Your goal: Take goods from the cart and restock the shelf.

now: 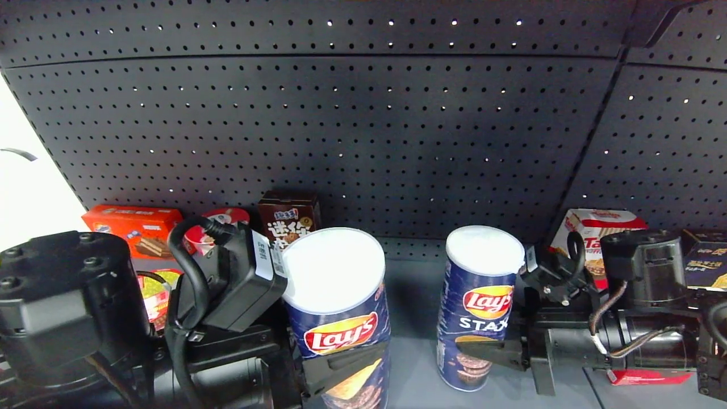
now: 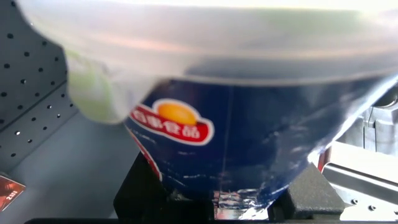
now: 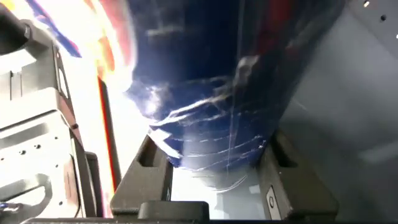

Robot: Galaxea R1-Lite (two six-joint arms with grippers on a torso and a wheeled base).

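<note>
Closest to my camera is the left gripper [image 1: 351, 370], low on the left side of the head view, clamped on a blue chips can, call it the left can [image 1: 335, 295]. It's upright with its white lid on top. One black finger crosses the front of it, just below the Lay's logo. In the left wrist view the fingers [image 2: 140, 193] sit on either side of the left can [image 2: 249, 149], so it's a solid grasp. Its bottom runs off the frame, so I can't say if it touches the shelf [image 1: 414, 363].

Behind that arm, along the back of the shelf, there's an orange box [image 1: 133, 227], a red-lidded tub [image 1: 227, 217] and a brown box [image 1: 288, 218], all up against the black pegboard [image 1: 363, 130].

Moving right across a gap of bare shelf, the right can [image 1: 480, 307] is the same kind, also upright, well apart from the left one. The right gripper [image 1: 472, 353] comes in from the right and grips it near the bottom. The right wrist view has its fingers [image 3: 146, 174] pressed on both sides of the right can [image 3: 217, 93]. Can't tell whether its base rests on the shelf or hangs just above it.

Further right are a white and red box [image 1: 602, 224] and a dark box [image 1: 704, 258] at the back, and a red packet [image 1: 642, 376] lying flat under the right arm.
</note>
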